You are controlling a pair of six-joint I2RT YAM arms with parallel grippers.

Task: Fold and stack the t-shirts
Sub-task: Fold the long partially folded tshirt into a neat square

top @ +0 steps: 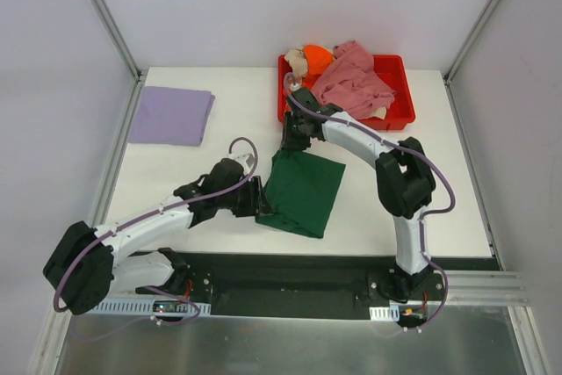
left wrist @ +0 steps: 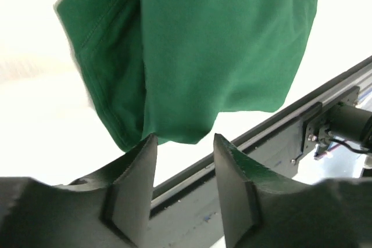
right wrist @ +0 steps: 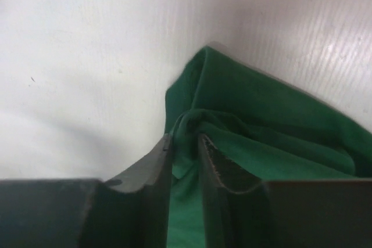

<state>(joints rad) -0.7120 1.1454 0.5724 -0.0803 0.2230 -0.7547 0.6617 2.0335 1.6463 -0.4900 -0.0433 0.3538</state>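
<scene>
Green t-shirt (top: 303,192) folded on the table (top: 219,217); left pincer (left wrist: 185,143) spread at its corner; right pincer (right wrist: 185,143) letting go of a fold.

Two white-and-black robot arms reach forward from bases at the near edge. The left arm stretches low and to the right, its wrist nearly level, ending in the left gripper (left wrist: 185,143), whose two dark fingers (left wrist: 136,178) stand parted with a clear gap between them. The right arm rises from its base, bends at a bulky black elbow and angles left and away, with the right gripper (right wrist: 185,143) pointing downward, fingers only narrowly apart.
</scene>
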